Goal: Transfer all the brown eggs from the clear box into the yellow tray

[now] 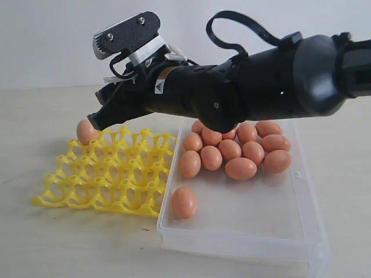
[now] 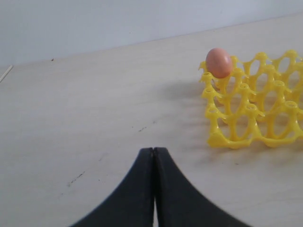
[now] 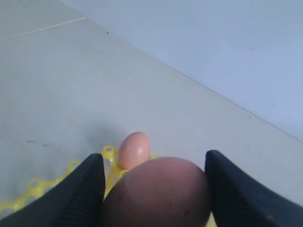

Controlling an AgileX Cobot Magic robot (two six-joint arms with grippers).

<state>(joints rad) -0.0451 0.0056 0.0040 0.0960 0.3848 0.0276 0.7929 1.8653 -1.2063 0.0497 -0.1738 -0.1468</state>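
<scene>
My right gripper (image 3: 154,159) is shut on a brown egg (image 3: 156,194), which fills the gap between both fingers. In the exterior view this arm reaches across to the far left corner of the yellow tray (image 1: 116,174), and the gripper (image 1: 103,117) hides the held egg. Just beyond it, one egg (image 1: 87,132) (image 3: 134,150) (image 2: 219,62) stands in the tray's corner cup. The clear box (image 1: 249,243) holds a cluster of several eggs (image 1: 232,152) at its far end and a lone egg (image 1: 184,202) near its left wall. My left gripper (image 2: 154,150) is shut and empty, well above the bare table.
The tray (image 2: 255,118) lies against the left side of the box. Pale tabletop (image 1: 40,116) spreads to the left of the tray and in front of it. A plain wall stands behind. The right arm's black body (image 1: 261,81) hangs over the far part of the box.
</scene>
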